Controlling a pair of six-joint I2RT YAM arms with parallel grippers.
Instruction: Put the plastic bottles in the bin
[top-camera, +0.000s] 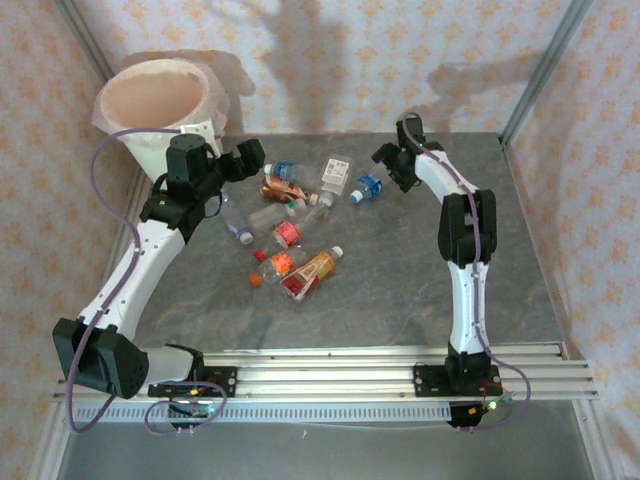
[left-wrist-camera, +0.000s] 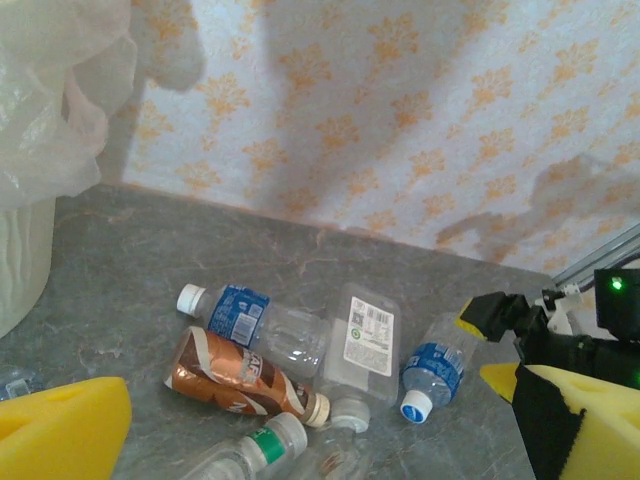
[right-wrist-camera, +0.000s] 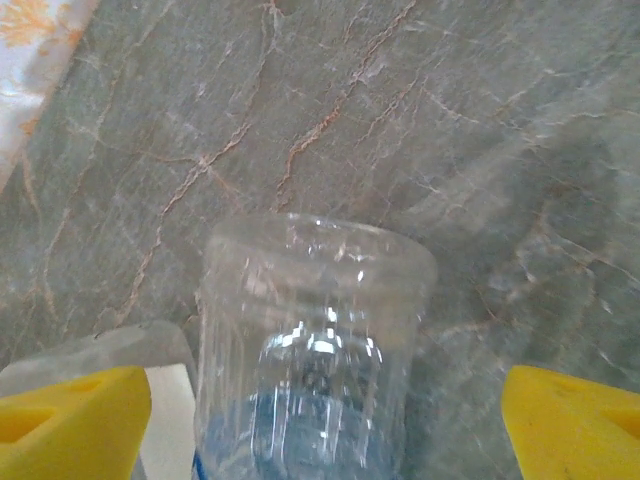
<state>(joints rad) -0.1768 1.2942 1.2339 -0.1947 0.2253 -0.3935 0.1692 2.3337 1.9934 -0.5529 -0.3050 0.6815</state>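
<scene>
A clear, blue-labelled plastic bottle (right-wrist-camera: 315, 340) on the grey counter (right-wrist-camera: 470, 120) is straddled by the open right jaws; the left jaws are spread wide.

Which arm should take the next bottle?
Right. The right hand, open, straddles the blue-label bottle, a finger each side. The left hand hangs open near the bin, with no bottle between its fingers.

Nothing legible. White label (left-wrist-camera: 368, 340) on flat clear bottle (left-wrist-camera: 334, 352): dark print blocks, too small to read. Blue-label bottle (left-wrist-camera: 262, 325) and brown bottle (left-wrist-camera: 235, 375): print blurred.
</scene>
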